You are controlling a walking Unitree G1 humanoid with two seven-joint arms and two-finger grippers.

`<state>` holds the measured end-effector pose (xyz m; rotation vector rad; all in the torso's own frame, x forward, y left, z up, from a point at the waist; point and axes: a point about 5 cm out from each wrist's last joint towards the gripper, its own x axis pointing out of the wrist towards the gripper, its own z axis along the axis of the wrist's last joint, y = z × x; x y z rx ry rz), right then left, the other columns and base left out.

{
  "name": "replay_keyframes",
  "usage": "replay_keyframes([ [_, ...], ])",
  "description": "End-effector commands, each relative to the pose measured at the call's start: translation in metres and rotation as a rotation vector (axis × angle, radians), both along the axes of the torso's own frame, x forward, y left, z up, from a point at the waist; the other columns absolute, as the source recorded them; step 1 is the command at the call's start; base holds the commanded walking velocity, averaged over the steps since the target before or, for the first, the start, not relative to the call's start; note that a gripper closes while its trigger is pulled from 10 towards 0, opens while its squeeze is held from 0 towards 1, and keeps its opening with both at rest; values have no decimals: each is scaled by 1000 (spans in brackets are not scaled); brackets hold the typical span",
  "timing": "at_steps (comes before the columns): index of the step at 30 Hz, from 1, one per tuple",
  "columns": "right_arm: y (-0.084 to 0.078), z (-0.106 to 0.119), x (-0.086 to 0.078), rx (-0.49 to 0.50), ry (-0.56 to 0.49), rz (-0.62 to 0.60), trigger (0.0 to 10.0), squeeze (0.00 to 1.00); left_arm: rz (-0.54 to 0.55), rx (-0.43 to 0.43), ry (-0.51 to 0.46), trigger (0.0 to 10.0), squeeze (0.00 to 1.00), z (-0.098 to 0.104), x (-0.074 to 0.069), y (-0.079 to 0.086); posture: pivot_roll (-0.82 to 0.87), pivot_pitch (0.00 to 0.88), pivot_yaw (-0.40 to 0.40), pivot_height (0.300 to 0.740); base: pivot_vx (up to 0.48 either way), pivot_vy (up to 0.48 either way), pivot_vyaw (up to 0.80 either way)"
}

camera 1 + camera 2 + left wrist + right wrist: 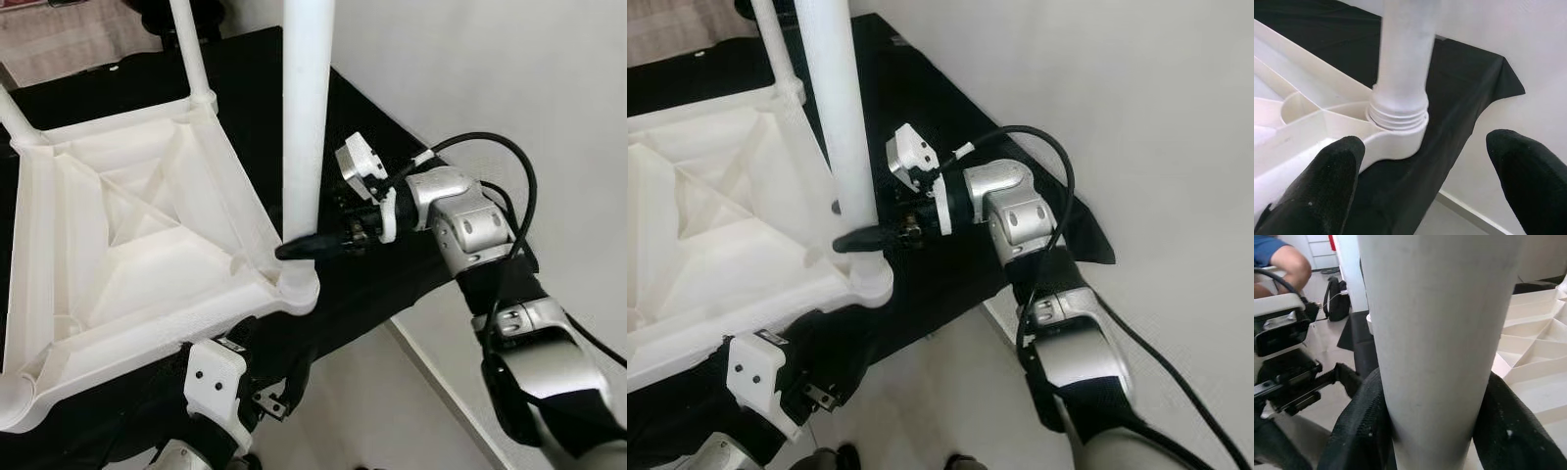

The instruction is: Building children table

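We are screwing a leg (306, 108) into the near corner socket (296, 286) of the upturned tabletop (108, 235), lying on black cloth (392, 274). Right gripper (294, 248) is clamping the leg just above the socket. Left gripper (1420, 181) is hanging open, empty, near that corner. Threads are showing, so we judge it not seated: keep the leg upright, turning without cross-threading.
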<state>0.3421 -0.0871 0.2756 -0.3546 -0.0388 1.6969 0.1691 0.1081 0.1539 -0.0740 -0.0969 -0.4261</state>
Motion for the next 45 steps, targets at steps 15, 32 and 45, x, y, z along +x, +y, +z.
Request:
replay_keyframes([
  [15, 19, -98, -38, 123, 158, -958, 0, 0, -1, -7, 18, 10000, 0, -3, 0, 4, -37, 231, -9, 740, 0, 0, 0],
  [32, 45, -79, -28, 259, 173, -847, 10000, 1000, 5, -9, 13, 10000, 0, -8, 9, 3, -32, 179, -23, 740, 0, 0, 0],
  [45, 10, -26, -9, 133, 49, -174, 10000, 0, 1, -16, 10, 10000, 0, -8, 7, 0, -14, 184, -31, 740, 0, 0, 0],
])
